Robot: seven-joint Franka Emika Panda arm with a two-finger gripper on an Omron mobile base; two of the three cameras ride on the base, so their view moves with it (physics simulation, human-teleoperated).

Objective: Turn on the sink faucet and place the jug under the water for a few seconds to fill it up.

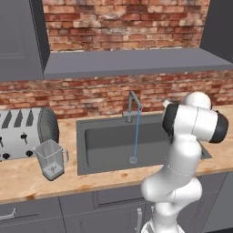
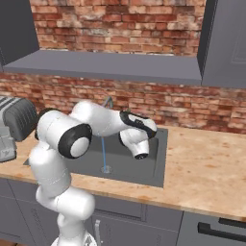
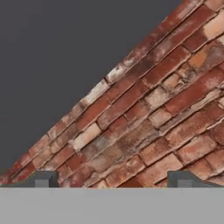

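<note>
No writing or brand mark could be read on anything in the kitchen. One jug (image 1: 51, 159) stood upright at the lower left of the left base view, on the wooden counter (image 1: 27, 179) between the counter's front edge and the single silver toaster (image 1: 25, 133), just in front of the toaster and a little way from the left rim of the sink (image 1: 81, 150). One sink faucet (image 1: 132, 107) rose at the middle of the sink's back rim, and one thin stream of water (image 1: 136, 136) fell straight from its spout to the drain in the basin floor. The basin around the stream lay open, with free room on either side of it.

In the hand view the gripper (image 3: 114, 180) sat at the bottom centre, its two fingertips (image 3: 43, 179) wide apart with nothing between them, facing a brick wall (image 3: 148, 127) and a dark grey panel (image 3: 57, 52) at the upper left. In the right base view the arm's wrist hung above the sink's right half, beside the stream.
</note>
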